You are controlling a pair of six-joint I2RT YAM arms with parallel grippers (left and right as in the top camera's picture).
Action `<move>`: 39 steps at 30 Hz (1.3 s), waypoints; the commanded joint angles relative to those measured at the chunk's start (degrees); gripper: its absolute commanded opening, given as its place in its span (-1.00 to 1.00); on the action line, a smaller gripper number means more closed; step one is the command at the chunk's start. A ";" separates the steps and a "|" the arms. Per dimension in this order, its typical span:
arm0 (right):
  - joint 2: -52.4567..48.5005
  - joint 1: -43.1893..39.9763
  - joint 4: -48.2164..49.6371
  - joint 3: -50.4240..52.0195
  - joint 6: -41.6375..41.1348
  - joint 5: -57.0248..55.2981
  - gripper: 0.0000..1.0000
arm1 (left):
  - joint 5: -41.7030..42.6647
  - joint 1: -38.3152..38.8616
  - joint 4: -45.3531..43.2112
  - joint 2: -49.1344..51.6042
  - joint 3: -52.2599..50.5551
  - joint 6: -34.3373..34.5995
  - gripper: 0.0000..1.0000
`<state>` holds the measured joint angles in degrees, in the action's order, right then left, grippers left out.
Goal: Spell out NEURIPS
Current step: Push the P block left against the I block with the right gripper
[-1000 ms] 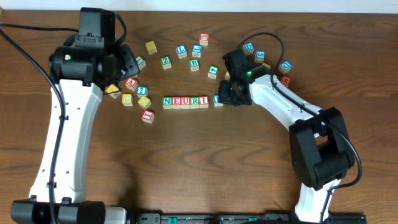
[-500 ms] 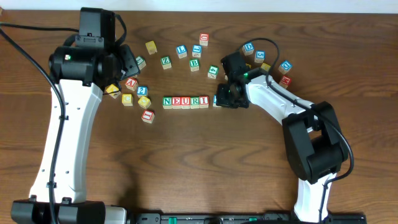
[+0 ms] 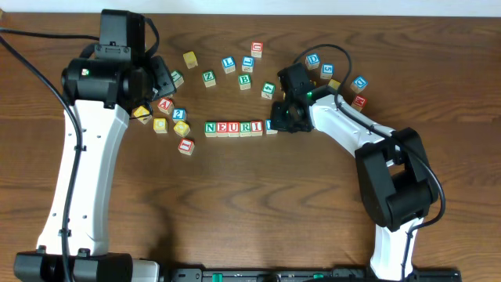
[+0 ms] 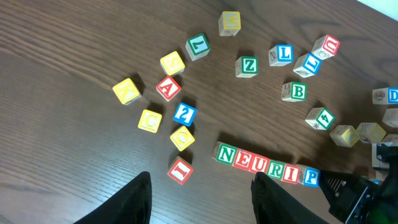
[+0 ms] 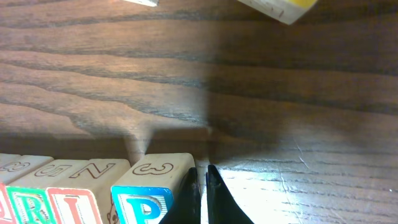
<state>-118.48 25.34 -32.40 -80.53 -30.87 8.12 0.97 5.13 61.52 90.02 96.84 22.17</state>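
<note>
On the tabletop (image 3: 235,196), seen from overhead, the P block (image 3: 270,125) has slid left almost to the NEURI row (image 3: 233,128); only S is lacking.

Left wrist view: the left gripper (image 4: 202,202) hangs spread and empty.

Right wrist view: the right gripper (image 5: 200,190), clenched on nothing, nudges the P block's right side.

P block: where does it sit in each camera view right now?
Overhead: P block, upper centre, ending the letter row.
Left wrist: P block, lower right, blue-lettered.
Right wrist: P block, bottom edge, just left of the shut right gripper.
Shared landmark: the NEURI row, directly on its left in all three.
</note>
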 commanded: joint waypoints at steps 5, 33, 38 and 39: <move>-1.36 0.26 0.52 0.22 1.36 0.02 -0.98 | -0.11 -0.13 0.22 0.55 -0.09 -0.94 0.02; -1.36 0.28 0.09 0.22 1.33 3.02 -0.98 | -0.11 -0.13 0.20 0.55 -0.09 -0.94 0.02; -1.36 0.28 0.11 0.22 1.33 3.02 -0.98 | -0.09 -0.13 0.20 0.55 -0.09 -0.94 0.02; -1.36 0.28 0.11 0.22 1.33 3.02 -0.98 | -0.09 -0.13 0.20 0.55 -0.09 -0.94 0.01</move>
<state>-118.72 25.34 -32.25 -80.53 -30.35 10.72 0.97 5.13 61.52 90.02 96.84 22.17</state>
